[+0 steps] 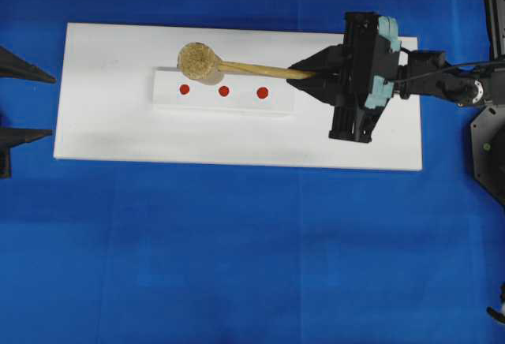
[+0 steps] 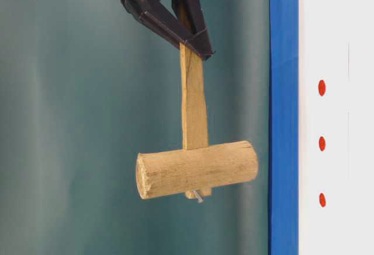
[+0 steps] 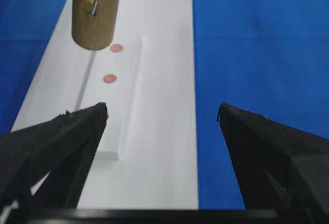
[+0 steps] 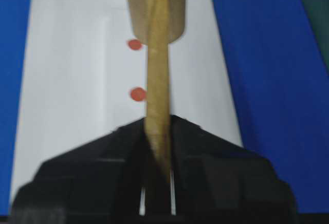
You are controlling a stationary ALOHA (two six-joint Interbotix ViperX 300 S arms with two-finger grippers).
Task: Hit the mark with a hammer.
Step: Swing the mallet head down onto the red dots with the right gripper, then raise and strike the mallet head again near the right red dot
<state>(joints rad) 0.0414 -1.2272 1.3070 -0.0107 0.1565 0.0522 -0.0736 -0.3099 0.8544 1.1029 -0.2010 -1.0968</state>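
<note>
The left hand (image 3: 162, 118), nearest the left wrist camera, stands wide open and empty at the left edge of the worktop (image 1: 237, 265), its body cut off from the overhead view, and one fingertip (image 3: 85, 126) half-hides the nearest red mark (image 3: 106, 116). The hammer (image 1: 199, 61) hangs above the white block (image 1: 225, 91), its head near the leftmost mark. To the right, the right hand (image 1: 304, 72) is clamped on the handle's end.
</note>
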